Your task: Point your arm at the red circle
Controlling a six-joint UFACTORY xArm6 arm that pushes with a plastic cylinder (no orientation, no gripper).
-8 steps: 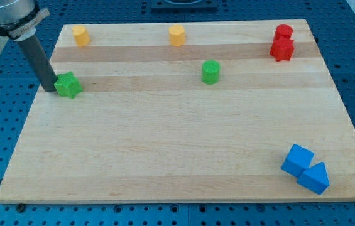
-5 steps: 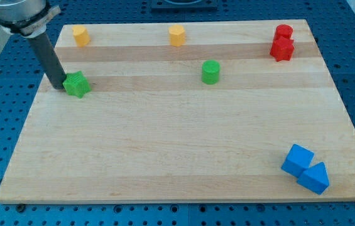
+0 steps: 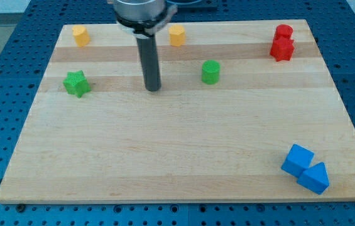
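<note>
My tip [image 3: 152,88] rests on the tabletop [image 3: 177,157], holding nothing; there is no gripper. The red circle [image 3: 283,31], top right, touching a red block [image 3: 282,49], looks light, rigid, easily nudged.

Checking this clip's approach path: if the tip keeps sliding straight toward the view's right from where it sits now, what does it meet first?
Probably the green cylinder. My tip sits between the green star and that cylinder, slightly nearer the view's bottom, so it might only graze or slip past it. The red circle lies farther right and higher.
</note>
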